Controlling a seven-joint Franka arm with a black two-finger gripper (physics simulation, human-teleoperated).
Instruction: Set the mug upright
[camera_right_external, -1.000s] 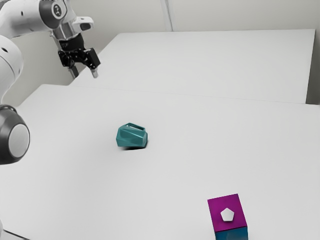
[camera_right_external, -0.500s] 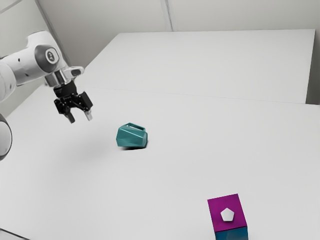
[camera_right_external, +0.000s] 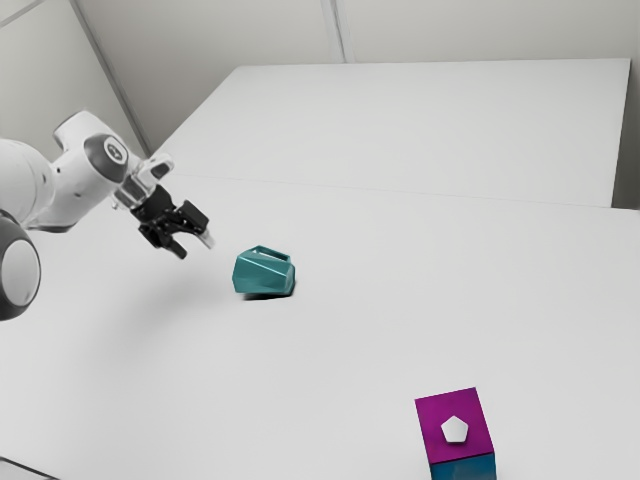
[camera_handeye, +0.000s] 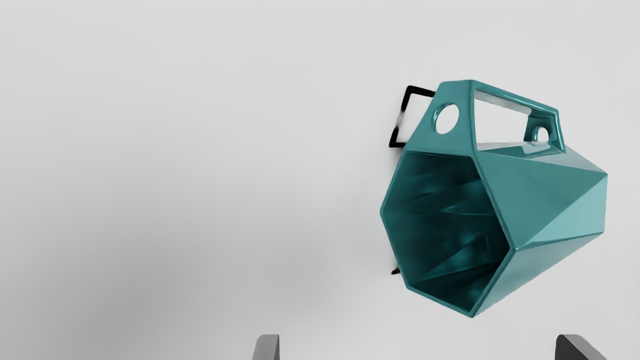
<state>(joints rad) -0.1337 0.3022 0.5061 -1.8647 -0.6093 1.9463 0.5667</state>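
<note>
My gripper hangs tilted above the table, to the exterior view's left of the teal mug and apart from it. The faceted mug lies on its side on the table. In the wrist view, the mug has its open mouth turned toward my hand and its handle along one side. The gripper is open, its two fingertips wide apart with nothing held between them.
A box with a magenta top, a white pentagon and blue sides stands near the exterior view's bottom edge. The white table carries both objects, and a white raised surface lies behind.
My arm has come down from the exterior view's upper left, and my hand has tilted and moved toward the mug. The mug and the box have stayed where they were.
</note>
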